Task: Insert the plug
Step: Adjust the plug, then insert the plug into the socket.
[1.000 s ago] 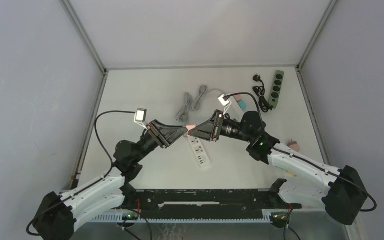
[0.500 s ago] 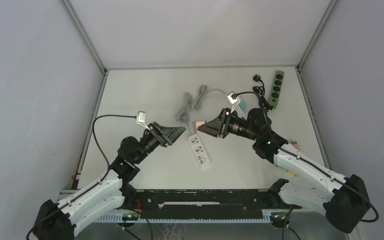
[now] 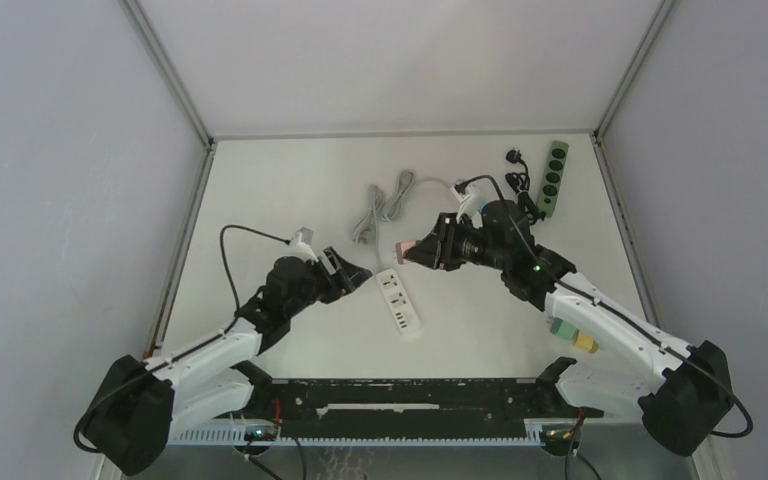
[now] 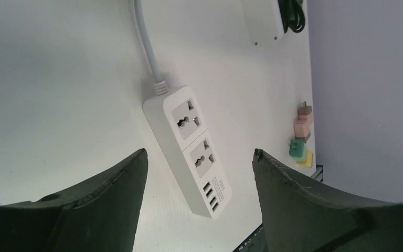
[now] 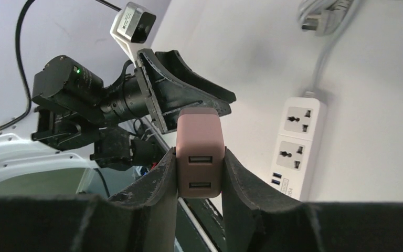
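My right gripper (image 3: 412,250) is shut on a pink plug (image 3: 400,247) with two USB ports, held in the air above the far end of the white power strip (image 3: 398,301). In the right wrist view the plug (image 5: 199,131) sits clamped between both fingers of that gripper (image 5: 200,153), with the strip (image 5: 296,144) below to the right. My left gripper (image 3: 358,272) is open and holds nothing, just left of the strip. Its wrist view looks down between the spread fingers of the gripper (image 4: 199,152) at the strip (image 4: 186,126) and its two sockets.
A green power strip (image 3: 556,177) with a black cable (image 3: 520,190) lies at the back right. A grey coiled cable (image 3: 380,205) lies behind the white strip. Small coloured plugs (image 3: 572,335) sit near the right arm, and show again as plugs (image 4: 301,137) in the left wrist view.
My left gripper opened, let go of the pink plug and drew back to the left and down. The right gripper kept the plug and shifted slightly right.
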`<state>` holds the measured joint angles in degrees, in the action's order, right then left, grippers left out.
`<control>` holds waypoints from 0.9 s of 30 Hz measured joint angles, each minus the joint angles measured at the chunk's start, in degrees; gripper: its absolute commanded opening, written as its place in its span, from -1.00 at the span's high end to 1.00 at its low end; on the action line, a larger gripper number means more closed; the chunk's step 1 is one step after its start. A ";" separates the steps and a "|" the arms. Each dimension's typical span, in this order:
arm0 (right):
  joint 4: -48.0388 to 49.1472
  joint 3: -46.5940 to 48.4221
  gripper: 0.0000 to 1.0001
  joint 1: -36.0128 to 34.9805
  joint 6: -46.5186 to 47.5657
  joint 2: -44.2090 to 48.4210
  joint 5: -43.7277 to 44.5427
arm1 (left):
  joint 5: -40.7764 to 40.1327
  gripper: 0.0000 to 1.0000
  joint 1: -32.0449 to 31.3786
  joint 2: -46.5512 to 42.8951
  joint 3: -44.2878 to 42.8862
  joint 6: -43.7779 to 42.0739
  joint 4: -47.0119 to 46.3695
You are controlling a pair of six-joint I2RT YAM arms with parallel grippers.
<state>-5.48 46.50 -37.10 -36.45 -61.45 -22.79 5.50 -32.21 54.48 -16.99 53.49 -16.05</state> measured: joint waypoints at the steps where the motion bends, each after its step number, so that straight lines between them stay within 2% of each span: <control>1: -1.79 1.49 1.00 0.00 0.70 -0.92 0.59 | 0.33 -0.53 0.04 1.42 -0.55 0.00 0.42; 10: -13.11 8.44 1.00 -0.96 6.05 -6.93 7.34 | 2.69 -0.42 0.17 11.67 -5.84 0.02 0.72; 18: -22.58 16.79 1.00 -4.57 10.05 -15.98 15.23 | 5.49 -0.23 0.59 23.39 -9.51 0.48 -0.07; 27: -28.20 21.99 1.00 -7.34 12.90 -24.13 19.28 | 8.35 -0.04 0.63 29.46 -11.28 0.81 -2.89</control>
<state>-33.67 68.49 -44.45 -23.55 -85.58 -3.51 13.85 -31.57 83.94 -28.27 54.30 -18.94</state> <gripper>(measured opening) 0.380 0.556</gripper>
